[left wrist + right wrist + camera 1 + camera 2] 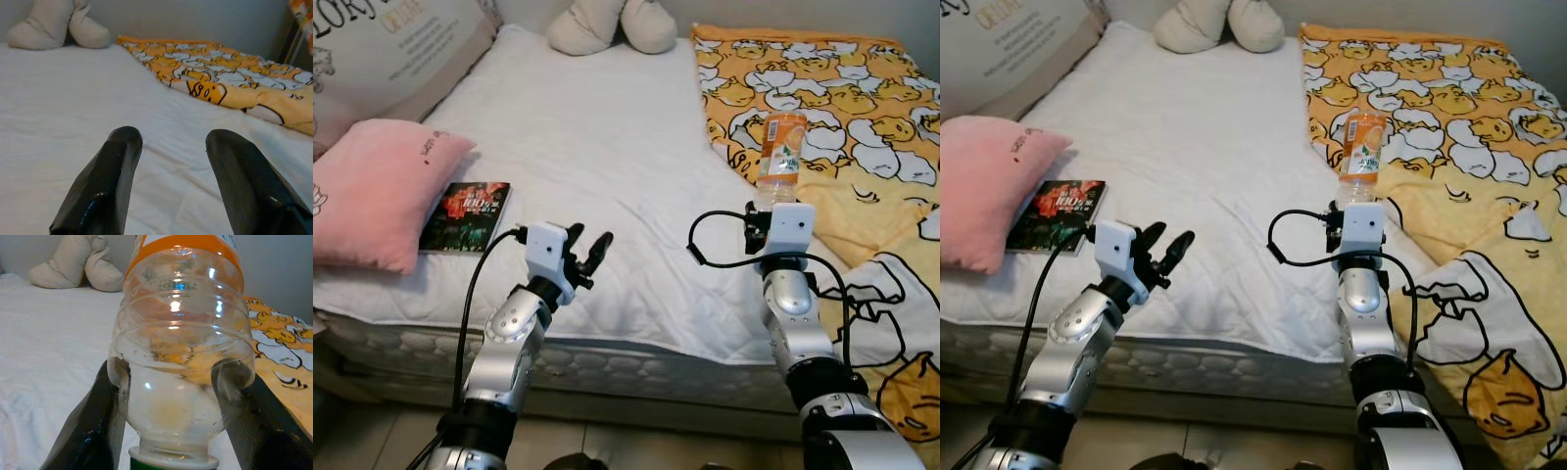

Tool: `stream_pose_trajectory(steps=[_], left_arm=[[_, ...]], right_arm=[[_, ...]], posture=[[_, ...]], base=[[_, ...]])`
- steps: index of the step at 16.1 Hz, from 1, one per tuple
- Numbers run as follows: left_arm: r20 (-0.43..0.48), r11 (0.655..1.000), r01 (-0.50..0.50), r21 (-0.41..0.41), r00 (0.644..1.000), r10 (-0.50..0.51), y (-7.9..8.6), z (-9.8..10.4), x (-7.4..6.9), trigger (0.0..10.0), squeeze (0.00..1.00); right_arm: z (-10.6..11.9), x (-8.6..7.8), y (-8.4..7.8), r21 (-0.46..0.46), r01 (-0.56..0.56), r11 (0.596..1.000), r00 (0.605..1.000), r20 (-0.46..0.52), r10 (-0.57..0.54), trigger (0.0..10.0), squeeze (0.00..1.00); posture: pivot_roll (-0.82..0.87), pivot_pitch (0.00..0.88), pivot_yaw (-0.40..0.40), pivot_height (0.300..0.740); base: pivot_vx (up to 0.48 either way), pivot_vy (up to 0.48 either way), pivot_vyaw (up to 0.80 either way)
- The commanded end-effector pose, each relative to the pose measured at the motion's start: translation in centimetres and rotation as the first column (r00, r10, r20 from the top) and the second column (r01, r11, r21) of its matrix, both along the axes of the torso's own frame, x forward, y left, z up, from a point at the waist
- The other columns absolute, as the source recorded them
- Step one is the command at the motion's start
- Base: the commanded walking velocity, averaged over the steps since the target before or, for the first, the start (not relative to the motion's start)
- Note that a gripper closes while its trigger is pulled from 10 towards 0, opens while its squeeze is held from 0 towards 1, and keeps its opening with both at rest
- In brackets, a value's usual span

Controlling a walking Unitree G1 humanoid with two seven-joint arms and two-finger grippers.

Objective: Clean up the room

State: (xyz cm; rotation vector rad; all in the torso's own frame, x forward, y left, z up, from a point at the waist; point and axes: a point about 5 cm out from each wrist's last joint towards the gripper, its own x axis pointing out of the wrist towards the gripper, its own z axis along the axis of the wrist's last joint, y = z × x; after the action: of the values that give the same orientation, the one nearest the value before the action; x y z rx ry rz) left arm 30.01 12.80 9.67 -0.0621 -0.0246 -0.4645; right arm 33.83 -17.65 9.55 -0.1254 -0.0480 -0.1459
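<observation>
Lower left of frame, the left gripper (589, 253) is hovering wide apart over the white sheet (597, 147), carrying nothing. Centre-right, the right gripper (171, 382) is pinching the bottle (780, 149) at its shoulder, cap toward the wrist, long axis pointing up-frame.

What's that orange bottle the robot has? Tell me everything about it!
The bottle is clear plastic with an orange label, and looks empty. Its green cap end points toward the right gripper, whose two black fingers squeeze the rounded shoulder near the neck. It sits over the edge of the yellow cartoon blanket on the bed.
</observation>
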Motion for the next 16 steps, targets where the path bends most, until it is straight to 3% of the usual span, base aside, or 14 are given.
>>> stream_pose_trajectory(steps=[1, 9, 13, 16], left_arm=[[0.038, 0.999, 0.035, -0.02, 0.999, -0.034, -0.7, 0.6, -0.3, 10.0, 0.0], [0.016, 0.999, 0.043, -0.02, 0.999, -0.043, -0.7, 0.0, -1.2, 10.0, 0.0], [-0.037, 0.998, -0.063, -0.011, 0.997, 0.063, 0.6, -0.8, -1.0, 10.0, 0.0], [-0.093, 0.99, -0.143, 0.002, 0.985, 0.142, 1.5, -1.8, -2.0, 10.0, 0.0]], right_arm=[[-0.3, -0.1, -0.2, 0.005, 0.008, 1.0, 1.0, -0.017, -0.008, 0.0, 0.0], [-1.5, -1.1, -0.2, 0.0, 0.004, 1.0, 0.999, -0.046, -0.004, 0.0, 0.0], [-2.4, -1.5, -0.3, 0.03, -0.001, 1.0, 0.996, -0.089, 0.004, 0.0, 0.0], [-3.1, -2.1, -0.7, 0.063, -0.01, 0.998, 0.994, -0.112, 0.017, 0.0, 0.0]], posture=[[-0.01, 0.0, 0.018, 0.74], [-0.03, 0.0, 0.022, 0.74], [-0.02, 0.0, 0.017, 0.74], [-0.01, 0.0, 0.017, 0.74]], base=[[0.0, -0.442, 0.0], [0.0, -0.468, 0.0], [0.0, 0.0, 0.78], [0.0, 0.0, 0.72]])
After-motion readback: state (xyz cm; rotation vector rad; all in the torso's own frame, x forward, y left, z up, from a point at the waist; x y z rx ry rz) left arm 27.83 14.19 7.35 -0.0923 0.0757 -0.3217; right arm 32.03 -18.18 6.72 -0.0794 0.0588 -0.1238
